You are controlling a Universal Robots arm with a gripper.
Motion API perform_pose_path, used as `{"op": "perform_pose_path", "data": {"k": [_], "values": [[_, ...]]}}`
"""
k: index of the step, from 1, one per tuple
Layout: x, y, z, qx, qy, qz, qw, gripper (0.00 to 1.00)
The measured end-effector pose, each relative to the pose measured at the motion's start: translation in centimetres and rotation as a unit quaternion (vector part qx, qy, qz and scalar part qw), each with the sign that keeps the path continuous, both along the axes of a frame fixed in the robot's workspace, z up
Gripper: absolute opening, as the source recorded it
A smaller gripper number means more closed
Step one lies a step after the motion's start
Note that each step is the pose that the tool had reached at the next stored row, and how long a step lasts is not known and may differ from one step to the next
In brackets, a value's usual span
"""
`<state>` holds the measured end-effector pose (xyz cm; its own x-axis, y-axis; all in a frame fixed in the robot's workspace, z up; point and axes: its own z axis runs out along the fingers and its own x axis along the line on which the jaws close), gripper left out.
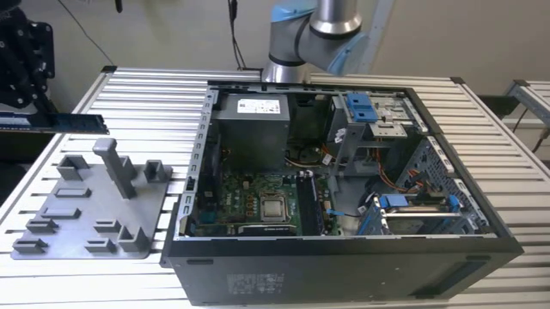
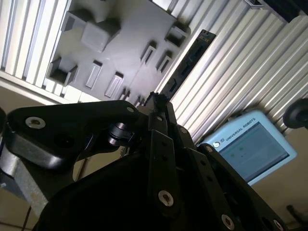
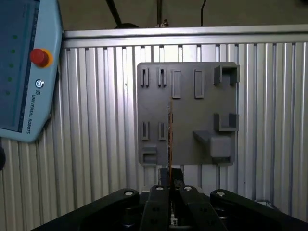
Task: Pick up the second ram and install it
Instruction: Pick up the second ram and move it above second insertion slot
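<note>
A: Gripping anything right now?

B: Pinching the second ram [image 1: 69, 121] in the end effector [image 3: 169, 185], clamping onto the board's flat faces (showing edge-on, thin as a line, in the first wrist view).

A: And sitting where?

B: Hanging in the air at the exterior view's left, riding above the grey holder plate [image 1: 94, 212]. Apparently touching neither the plate nor the slatted surface [image 1: 146, 90]. Standing well apart from the open computer case [image 1: 344, 277].

A: Pointing to which step, then?

B: Judging from that, wrapping up the pick-up and lifting clear of the plate. Not yet installing anything, being nowhere near the motherboard [image 1: 249, 199].

A: Calling for what, as far as the install goes?

B: Most likely demanding a steady pinch, avoiding any tilting of the stick. Also needing careful lining up of the long contact edge with a free memory slot beside the processor [image 1: 273, 209]. Then pressing straight down and not at an angle. Probably also minding the case wall and the loose cables [image 1: 391, 183] inside.

A: Seeing any slot already filled?

B: Not managing to tell from the exterior view.
</note>
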<state>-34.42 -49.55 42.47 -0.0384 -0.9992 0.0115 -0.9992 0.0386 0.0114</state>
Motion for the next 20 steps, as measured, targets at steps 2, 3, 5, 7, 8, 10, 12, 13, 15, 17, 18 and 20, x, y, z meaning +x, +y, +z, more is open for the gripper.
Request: {"op": "perform_pose_path", "data": {"k": [2, 3, 5, 7, 8, 10, 12, 13, 15, 17, 18, 20], "values": [[0.45, 0.0, 0.0, 0.0, 0.0001, 0.0, 1.0, 0.14], [0.69, 0.0, 0.0, 0.0, 0.0001, 0.0, 1.0, 0.14], [1.21, 0.0, 0.0, 0.0, 0.0001, 0.0, 1.0, 0.14], [1.71, 0.0, 0.0, 0.0, 0.0001, 0.0, 1.0, 0.14], [1.96, 0.0, 0.0, 0.0, 0.0001, 0.0, 1.0, 0.14], [2.47, 0.0, 0.0, 0.0, 0.0002, 0.0, 1.0, 0.14], [2.97, 0.0, 0.0, 0.0, 0.0003, 0.0, 1.0, 0.14], [3.23, 0.0, 0.0, 0.0, 0.0003, 0.0, 1.0, 0.14], [3.75, 0.0, 0.0, 0.0, 0.0003, 0.0, 1.0, 0.14], [4.28, 0.0, 0.0, 0.0, 0.0004, 0.0, 1.0, 0.14], [4.6, 0.0, 0.0, 0.0, 0.0005, 0.0, 1.0, 0.14], [5.23, 0.0, 0.0, 0.0, 0.0007, 0.0, 1.0, 0.14]]}}
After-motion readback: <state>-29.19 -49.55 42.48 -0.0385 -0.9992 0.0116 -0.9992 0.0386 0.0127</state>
